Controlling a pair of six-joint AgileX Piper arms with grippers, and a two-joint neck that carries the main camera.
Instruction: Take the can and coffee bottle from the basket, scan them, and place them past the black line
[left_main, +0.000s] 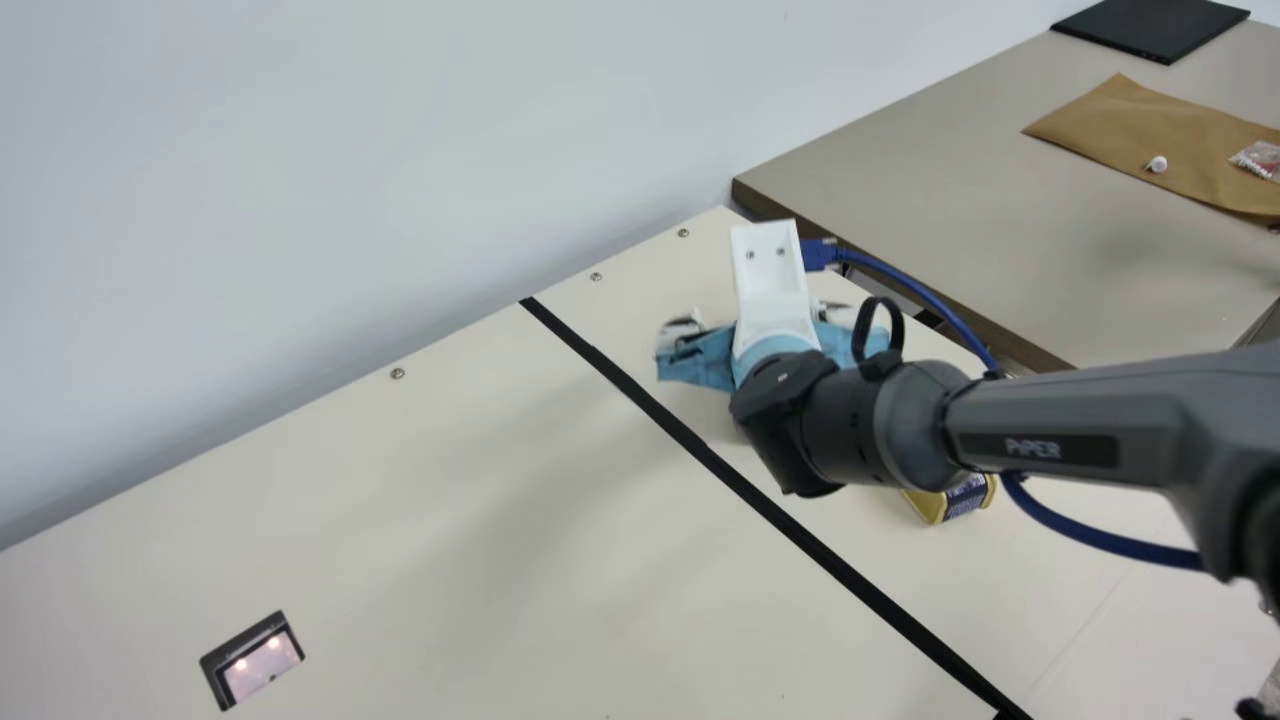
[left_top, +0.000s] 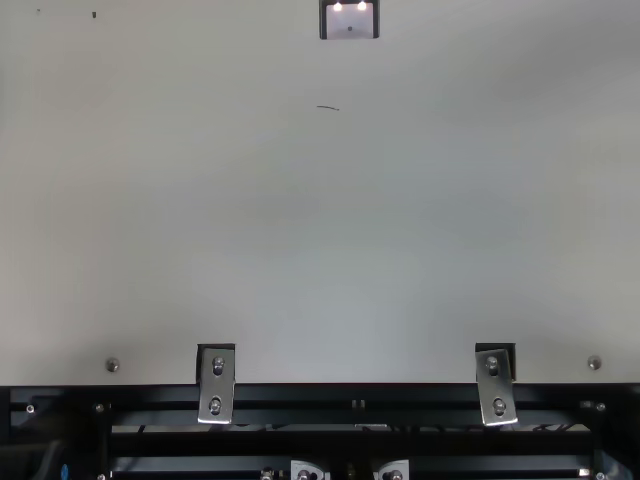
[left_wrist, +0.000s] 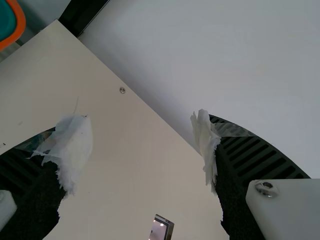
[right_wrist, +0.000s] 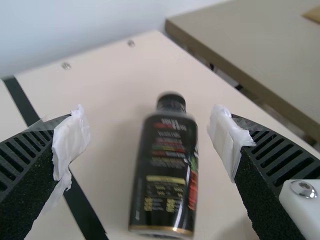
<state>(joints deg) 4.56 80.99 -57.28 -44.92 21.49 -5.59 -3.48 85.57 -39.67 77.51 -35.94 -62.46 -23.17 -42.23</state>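
The right gripper's fingers are spread wide, with the bottle between them in its wrist view, clear of both. The bottle is past the black line. The left gripper's fingers are wide apart, grasping nothing. The right arm partly covers the can, also past the line.

The cream table bears a black line. To one side of it: the can and coffee bottle. To the other: a dark-framed, lit panel.
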